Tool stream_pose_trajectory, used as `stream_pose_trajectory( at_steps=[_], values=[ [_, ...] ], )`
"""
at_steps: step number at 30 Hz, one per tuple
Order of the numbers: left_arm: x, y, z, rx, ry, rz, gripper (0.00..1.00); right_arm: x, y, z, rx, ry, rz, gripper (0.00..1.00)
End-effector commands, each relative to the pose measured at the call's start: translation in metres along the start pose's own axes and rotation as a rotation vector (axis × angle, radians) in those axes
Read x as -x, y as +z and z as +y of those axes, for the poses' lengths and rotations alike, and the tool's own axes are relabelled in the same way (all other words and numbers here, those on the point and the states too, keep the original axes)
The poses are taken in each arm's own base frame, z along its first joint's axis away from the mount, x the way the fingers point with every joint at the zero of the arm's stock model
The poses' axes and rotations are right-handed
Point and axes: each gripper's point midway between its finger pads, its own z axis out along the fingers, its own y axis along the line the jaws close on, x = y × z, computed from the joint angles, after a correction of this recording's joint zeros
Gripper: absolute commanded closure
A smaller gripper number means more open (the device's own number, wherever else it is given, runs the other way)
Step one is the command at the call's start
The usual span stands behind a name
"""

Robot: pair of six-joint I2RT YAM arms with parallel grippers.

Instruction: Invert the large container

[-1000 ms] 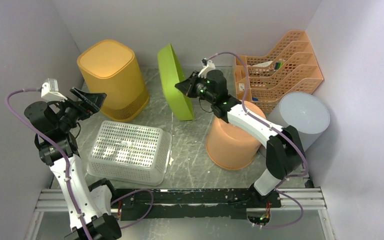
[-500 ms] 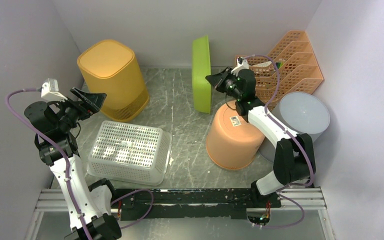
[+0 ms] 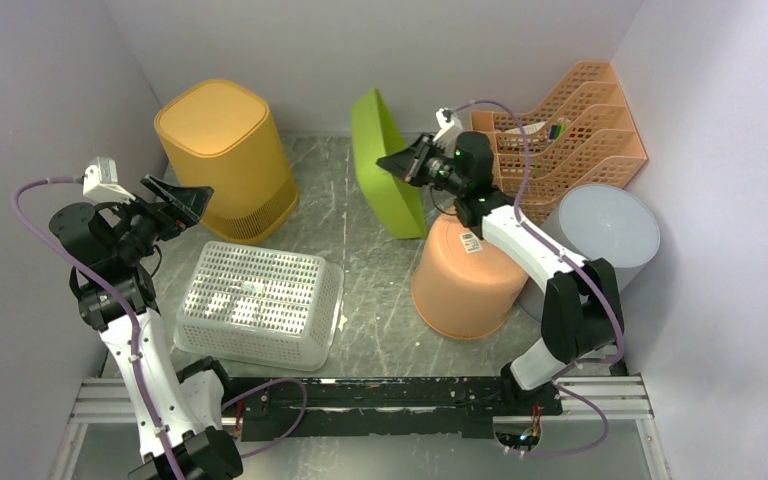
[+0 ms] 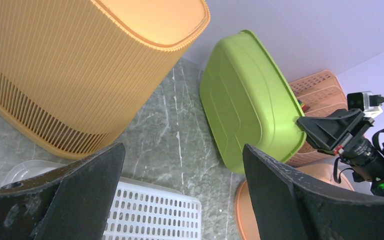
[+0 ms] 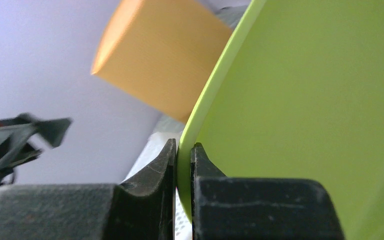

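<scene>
The large green container (image 3: 385, 165) stands on edge at the back middle, tilted, its top leaning left. Its lower edge is by the orange bucket. Its outer base faces the left wrist view (image 4: 250, 100). My right gripper (image 3: 403, 164) is shut on the container's rim, which passes between the jaws in the right wrist view (image 5: 182, 155); green plastic (image 5: 305, 100) fills most of that view. My left gripper (image 3: 195, 195) is open and empty, held high at the left near the yellow bin; its wide-apart jaws frame the left wrist view (image 4: 182, 150).
A yellow ribbed bin (image 3: 225, 150) stands at the back left. A white perforated basket (image 3: 260, 300) lies upside down at the front left. An orange bucket (image 3: 465, 275) sits upside down under the right arm. An orange file rack (image 3: 560, 130) and a grey cylinder (image 3: 605, 235) stand at the right.
The right gripper swung the green container right until it stood upright, then back a little left; it now leans left again. The left arm has not moved.
</scene>
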Motion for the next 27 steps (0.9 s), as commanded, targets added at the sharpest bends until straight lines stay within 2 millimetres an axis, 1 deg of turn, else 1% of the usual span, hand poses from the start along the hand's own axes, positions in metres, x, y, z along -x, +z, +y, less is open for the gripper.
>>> stream_pose_trajectory(
  at_steps=[1, 2, 3, 5, 6, 8, 10, 11, 12, 15, 17, 18, 19, 22, 25, 27],
  values=[
    [0.004, 0.000, -0.007, -0.028, 0.019, -0.007, 0.00, 0.008, 0.005, 0.101, 0.271, 0.000, -0.012, 1.00],
    [0.005, 0.000, -0.008, -0.029, 0.022, -0.009, 0.00, 0.007, 0.005, 0.110, 0.305, 0.025, -0.019, 1.00],
    [0.005, 0.000, -0.009, -0.030, 0.024, -0.008, 0.00, 0.009, 0.005, 0.114, 0.332, 0.052, -0.034, 1.00],
    [0.006, 0.000, -0.009, -0.028, 0.026, -0.009, 0.00, -0.002, 0.006, 0.124, 0.391, 0.136, -0.036, 1.00],
    [0.005, 0.000, -0.009, -0.028, 0.028, -0.009, 0.00, -0.003, 0.008, 0.123, 0.405, 0.161, -0.046, 1.00],
    [0.004, 0.000, -0.008, -0.028, 0.026, -0.005, 0.00, -0.009, 0.015, 0.110, 0.378, 0.189, -0.049, 1.00],
    [0.004, 0.000, -0.008, -0.028, 0.028, -0.003, 0.00, -0.016, 0.021, 0.086, 0.312, 0.225, -0.045, 1.00],
    [0.004, -0.001, -0.008, -0.024, 0.031, -0.004, 0.00, -0.023, 0.023, 0.076, 0.296, 0.248, -0.036, 1.00],
    [0.004, -0.001, -0.008, -0.020, 0.034, -0.005, 0.00, -0.020, 0.022, 0.057, 0.265, 0.267, -0.052, 1.00],
    [0.004, -0.001, -0.007, -0.019, 0.035, -0.004, 0.01, -0.028, 0.023, 0.009, 0.129, 0.293, -0.043, 1.00],
    [0.003, -0.001, -0.006, -0.018, 0.032, -0.003, 0.01, -0.028, 0.019, -0.016, 0.059, 0.297, -0.052, 1.00],
    [0.003, -0.001, -0.006, -0.017, 0.032, -0.004, 0.01, -0.031, 0.014, -0.033, 0.014, 0.304, -0.053, 1.00],
    [0.002, -0.001, -0.006, -0.016, 0.031, -0.001, 0.00, -0.033, 0.010, -0.047, -0.023, 0.309, -0.053, 1.00],
    [0.002, -0.001, -0.005, -0.010, 0.036, -0.002, 0.00, -0.029, -0.004, -0.078, -0.126, 0.298, -0.062, 0.98],
    [0.001, -0.001, -0.004, -0.010, 0.032, -0.002, 0.00, -0.021, -0.017, -0.101, -0.234, 0.258, -0.081, 0.98],
    [0.000, 0.000, -0.003, -0.011, 0.029, -0.001, 0.00, -0.017, -0.022, -0.112, -0.295, 0.231, -0.082, 0.98]
  ],
)
